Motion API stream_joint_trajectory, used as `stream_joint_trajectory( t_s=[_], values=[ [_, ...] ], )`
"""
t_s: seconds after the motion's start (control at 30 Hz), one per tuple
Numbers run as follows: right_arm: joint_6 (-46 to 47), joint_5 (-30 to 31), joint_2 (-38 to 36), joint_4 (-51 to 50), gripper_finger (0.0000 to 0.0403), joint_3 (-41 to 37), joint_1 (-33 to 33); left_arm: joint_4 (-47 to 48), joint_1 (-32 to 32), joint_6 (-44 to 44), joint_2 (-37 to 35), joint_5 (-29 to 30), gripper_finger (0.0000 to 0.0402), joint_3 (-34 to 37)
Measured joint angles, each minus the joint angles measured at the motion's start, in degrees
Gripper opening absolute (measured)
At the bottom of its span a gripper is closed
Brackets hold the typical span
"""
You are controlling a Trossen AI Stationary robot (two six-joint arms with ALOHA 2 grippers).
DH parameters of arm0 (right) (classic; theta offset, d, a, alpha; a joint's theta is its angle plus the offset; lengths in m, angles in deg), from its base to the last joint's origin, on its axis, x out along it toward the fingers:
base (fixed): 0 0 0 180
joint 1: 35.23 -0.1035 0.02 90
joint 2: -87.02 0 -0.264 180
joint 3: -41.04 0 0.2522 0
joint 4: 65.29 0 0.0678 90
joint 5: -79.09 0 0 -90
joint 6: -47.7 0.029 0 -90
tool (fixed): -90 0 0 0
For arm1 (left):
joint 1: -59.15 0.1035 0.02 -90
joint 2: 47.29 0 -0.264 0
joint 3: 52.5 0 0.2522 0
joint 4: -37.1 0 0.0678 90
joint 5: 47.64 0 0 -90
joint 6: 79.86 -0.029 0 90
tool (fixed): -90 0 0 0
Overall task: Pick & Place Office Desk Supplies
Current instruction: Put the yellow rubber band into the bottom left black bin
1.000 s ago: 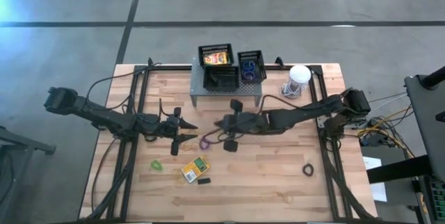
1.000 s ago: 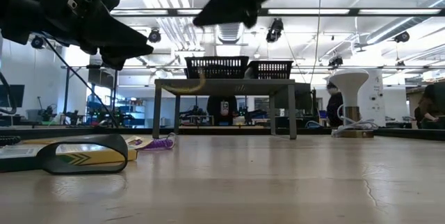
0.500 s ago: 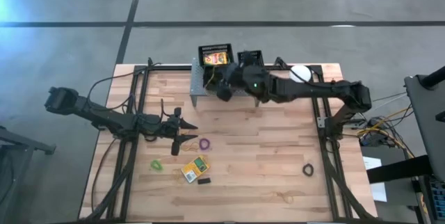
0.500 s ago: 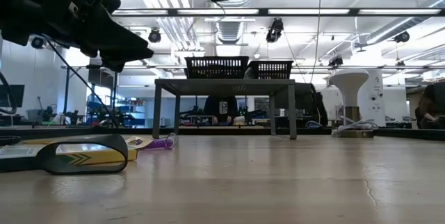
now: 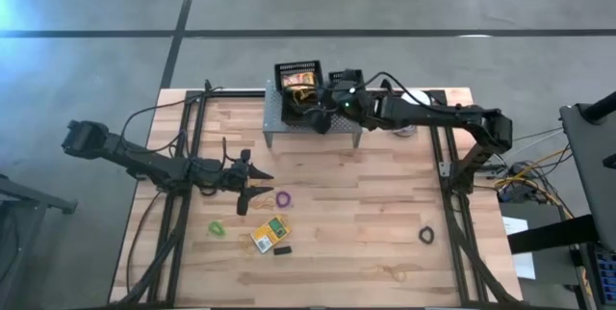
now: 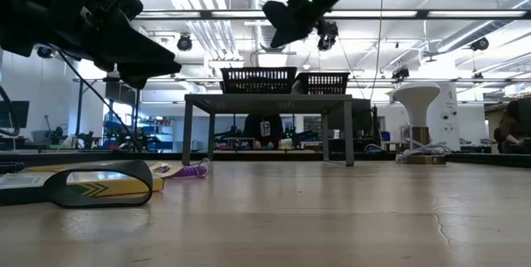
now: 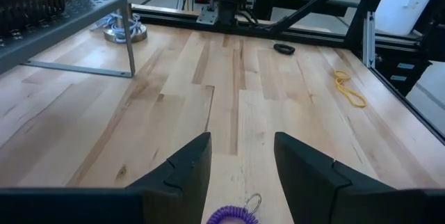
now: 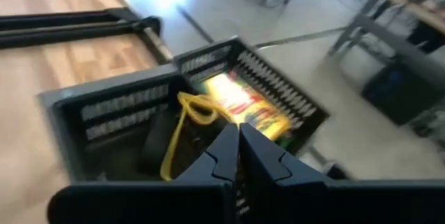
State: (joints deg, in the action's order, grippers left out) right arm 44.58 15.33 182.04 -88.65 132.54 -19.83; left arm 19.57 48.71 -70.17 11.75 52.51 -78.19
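My right gripper [image 5: 308, 110] hangs over the black lattice baskets [image 5: 296, 77] on the grey shelf, shut on a yellow rubber band [image 8: 182, 123]. One basket holds a yellow-orange crayon box [image 8: 240, 106]. My left gripper [image 5: 254, 183] is open and hovers low over the table's left half. A purple coiled band [image 7: 233, 216] lies flat on the wood just ahead of its fingers. Another crayon box [image 5: 269, 233], a tiny black block [image 5: 282, 249], a green band [image 5: 218, 226] and a black band [image 5: 426, 235] lie on the table. My right gripper pinches the yellow rubber band between its two shut fingertips [image 8: 224, 140], at one end of the loop [image 8: 208, 118]. The fingers slant down from the table's right. The band is lifted clear and hangs slack over a basket [image 8: 132, 123] beside the crayon box.
The grey perforated shelf [image 5: 277, 133] stands at the far middle edge and carries the baskets. A white round object with a coiled cord [image 7: 124, 29] stands to its right. A second yellow band [image 7: 350, 88] lies right of centre, towards the table's near edge. Bare wood spans the centre.
My right gripper has risen from the table's centre, near the purple band, and swung to the far edge over the shelf's baskets. It has stayed shut, and the yellow band has come along, lifted clear.
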Motion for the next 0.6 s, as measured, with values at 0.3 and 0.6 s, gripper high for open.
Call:
stream_joint_trajectory(
  t_s=[0.3,0.6],
  values=[
    [1.1,-2.9,0.0,-1.3,0.0009,-0.5,-0.5,-0.2,0.0,0.0,0.0,0.0,0.0163,0.0],
    [5.5,-2.8,-0.4,-6.1,0.0062,-0.5,-0.5,-0.2,0.0,0.4,0.0,0.0,0.0163,0.0]
  ],
)
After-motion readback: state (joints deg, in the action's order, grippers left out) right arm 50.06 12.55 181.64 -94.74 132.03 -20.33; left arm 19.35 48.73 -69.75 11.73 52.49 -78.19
